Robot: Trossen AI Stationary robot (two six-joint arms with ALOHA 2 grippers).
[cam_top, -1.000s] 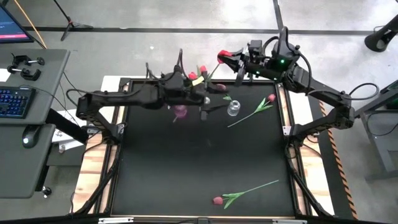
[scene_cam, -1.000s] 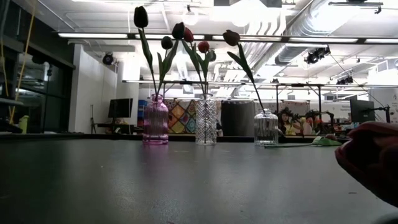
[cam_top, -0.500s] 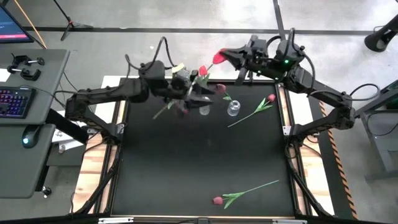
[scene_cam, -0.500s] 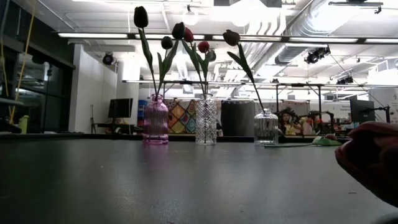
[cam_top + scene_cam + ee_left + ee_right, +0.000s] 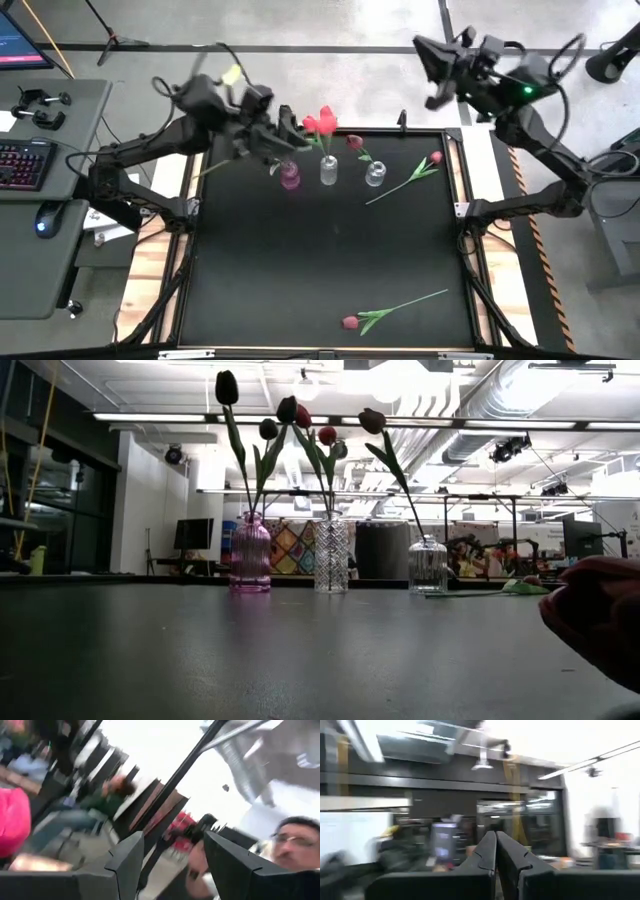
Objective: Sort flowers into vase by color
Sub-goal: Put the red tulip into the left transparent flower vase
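Several flowers (image 5: 300, 410) standing in three vases (image 5: 329, 171); two tulips (image 5: 420, 172) left on bench (image 5: 320, 270). Left pincer (image 5: 170, 855) half open, empty; right pincer (image 5: 496, 851) closed, empty.

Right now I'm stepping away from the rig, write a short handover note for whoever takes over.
Left gripper: open, empty, raised beside the vases at the far edge.
Right gripper: shut, empty, lifted beyond the table's far right corner.
Done: pink vase, middle vase and right vase all hold tulips.
Left: one tulip lying right of the vases, another tulip near the front edge. Both need picking up and sorting by colour.
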